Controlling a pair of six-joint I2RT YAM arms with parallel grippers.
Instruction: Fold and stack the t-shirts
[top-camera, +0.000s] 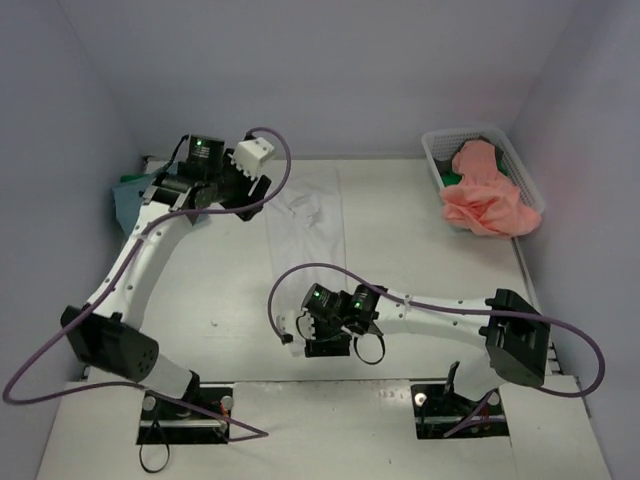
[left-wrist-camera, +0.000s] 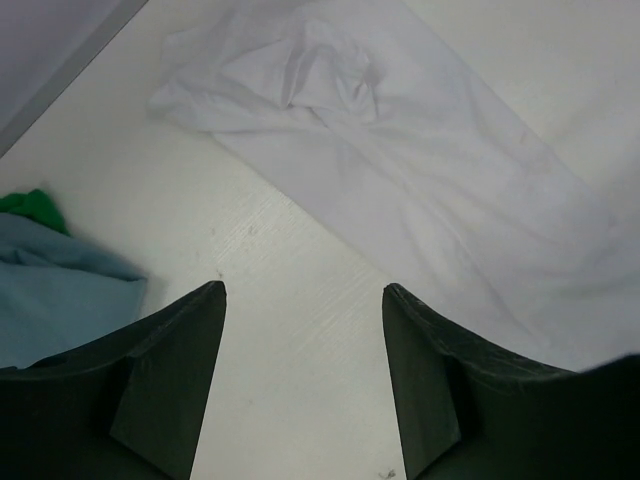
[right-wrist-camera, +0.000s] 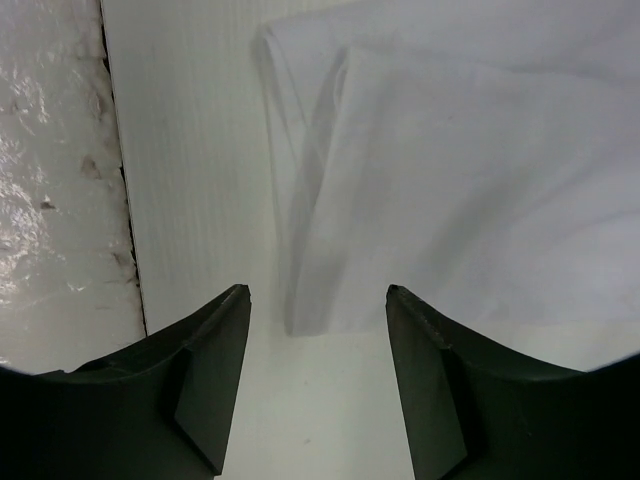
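Note:
A white t-shirt (top-camera: 305, 215) lies as a long strip on the table, bunched at its far end (left-wrist-camera: 300, 75). My left gripper (top-camera: 245, 192) hovers beside that far end, open (left-wrist-camera: 304, 287), with only bare table between its fingers. My right gripper (top-camera: 322, 346) is at the strip's near end, open (right-wrist-camera: 317, 289) and holding nothing. The shirt's folded corner (right-wrist-camera: 320, 310) lies just beyond its fingertips. A light blue t-shirt (left-wrist-camera: 55, 290) with a green one (left-wrist-camera: 35, 205) behind it rests at the table's left edge (top-camera: 125, 195). A salmon pink t-shirt (top-camera: 490, 195) spills out of the basket.
The white mesh basket (top-camera: 480, 135) stands at the back right, with some green cloth (top-camera: 452, 178) inside next to the pink shirt. A seam in the table surface (right-wrist-camera: 120, 200) runs close to my right gripper. Purple cables loop over both arms.

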